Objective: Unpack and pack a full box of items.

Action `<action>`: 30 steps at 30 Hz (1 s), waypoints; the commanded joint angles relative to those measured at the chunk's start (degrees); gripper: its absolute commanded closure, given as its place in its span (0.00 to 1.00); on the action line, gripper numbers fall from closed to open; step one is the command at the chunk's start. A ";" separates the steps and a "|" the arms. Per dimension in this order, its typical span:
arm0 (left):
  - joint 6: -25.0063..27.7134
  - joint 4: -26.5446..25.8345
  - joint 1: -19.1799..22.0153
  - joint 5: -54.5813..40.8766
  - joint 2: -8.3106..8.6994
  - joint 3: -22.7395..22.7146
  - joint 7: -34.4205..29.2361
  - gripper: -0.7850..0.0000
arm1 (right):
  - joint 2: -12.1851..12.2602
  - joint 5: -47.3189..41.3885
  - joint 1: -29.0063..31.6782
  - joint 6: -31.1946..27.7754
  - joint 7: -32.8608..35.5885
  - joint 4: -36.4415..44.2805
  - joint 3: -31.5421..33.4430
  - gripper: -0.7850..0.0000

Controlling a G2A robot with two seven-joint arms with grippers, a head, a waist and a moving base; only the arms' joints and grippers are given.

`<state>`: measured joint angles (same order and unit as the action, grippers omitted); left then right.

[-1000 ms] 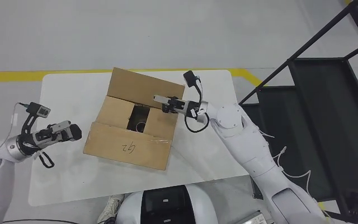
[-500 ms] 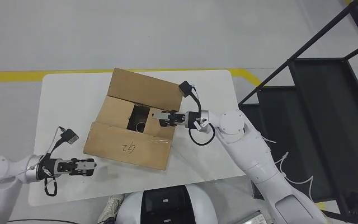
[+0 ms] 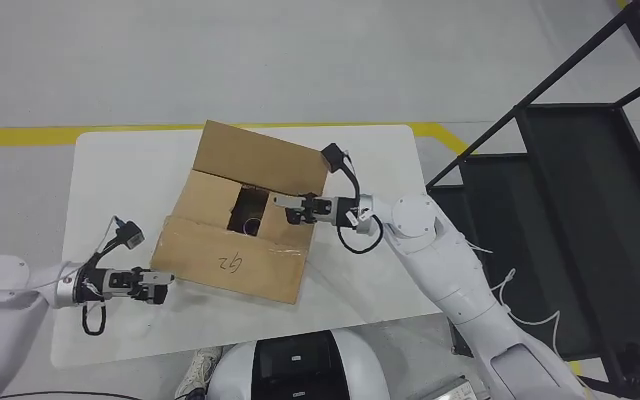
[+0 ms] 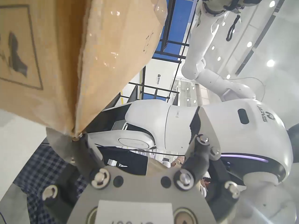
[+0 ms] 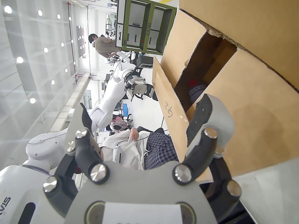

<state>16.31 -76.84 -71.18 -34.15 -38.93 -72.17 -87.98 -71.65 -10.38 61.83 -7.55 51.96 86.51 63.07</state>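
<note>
1. My left gripper sits low at the near left corner of the cardboard box. In the left wrist view, the left gripper is spread wide with nothing between its fingers, and one fingertip touches the box's bottom corner.
2. The box stands on the white table, about mid-table. Its near flap, the one with a handwritten mark, is folded outward towards me.
3. Beyond that flap, the two inner flaps leave a dark opening in the middle of the top. Through the right wrist camera I see a dark round item down inside, but I cannot tell what it is.
4. My right gripper hovers over the right inner flap, at the edge of the opening. The right gripper is also spread wide and empty. One finger lies over the cardboard, but I cannot tell whether it touches.
5. Farthest away, the far flap is folded back.
</note>
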 commanded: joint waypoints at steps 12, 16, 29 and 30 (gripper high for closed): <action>-0.03 3.52 14.57 -0.74 -3.05 17.28 -0.02 0.00 | 1.30 -0.02 3.70 0.46 -2.66 1.07 5.03 0.00; -0.03 5.41 18.28 -2.09 -4.32 21.15 -0.02 0.00 | 1.50 0.40 3.98 1.32 -3.04 0.72 5.43 0.00; -0.01 9.24 22.09 -9.50 -4.93 22.25 -0.02 0.00 | 1.75 5.33 2.70 3.06 1.60 -0.92 1.44 0.00; -0.01 9.15 21.60 -10.32 -4.53 21.17 -0.02 0.00 | 1.73 5.60 2.61 2.98 1.92 -1.02 0.98 0.00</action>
<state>16.30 -67.61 -48.98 -43.39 -43.96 -49.68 -88.00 -69.89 -5.05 64.54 -4.49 53.53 85.60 64.56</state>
